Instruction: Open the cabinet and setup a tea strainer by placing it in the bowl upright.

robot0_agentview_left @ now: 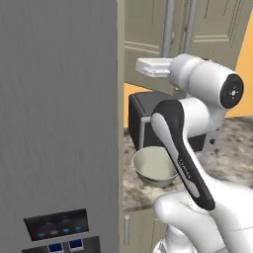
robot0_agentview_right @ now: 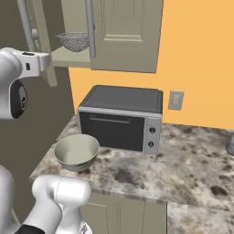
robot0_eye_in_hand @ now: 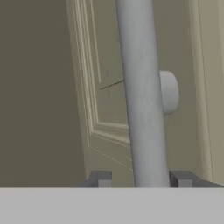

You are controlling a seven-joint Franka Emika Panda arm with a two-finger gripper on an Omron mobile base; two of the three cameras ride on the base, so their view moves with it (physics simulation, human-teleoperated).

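Observation:
The cabinet (robot0_agentview_right: 125, 32) hangs above the counter with its left door (robot0_agentview_right: 43, 45) swung partly out. Inside on the shelf sits the tea strainer (robot0_agentview_right: 74, 41), a silvery mesh basket. In the hand view my gripper (robot0_eye_in_hand: 141, 179) has one fingertip on each side of the door's long grey bar handle (robot0_eye_in_hand: 142, 109), open around it. My white hand (robot0_agentview_right: 36, 61) reaches that door from the left. The bowl (robot0_agentview_right: 77, 151), pale and deep, stands on the counter in front of the oven; the left base view has the bowl (robot0_agentview_left: 155, 165) partly behind my arm.
A black toaster oven (robot0_agentview_right: 121, 119) stands against the orange wall behind the bowl. A tall grey fridge (robot0_agentview_left: 59, 123) blocks the left side. The marble counter (robot0_agentview_right: 183, 160) extends right, with a wall outlet (robot0_agentview_right: 176, 100) above it.

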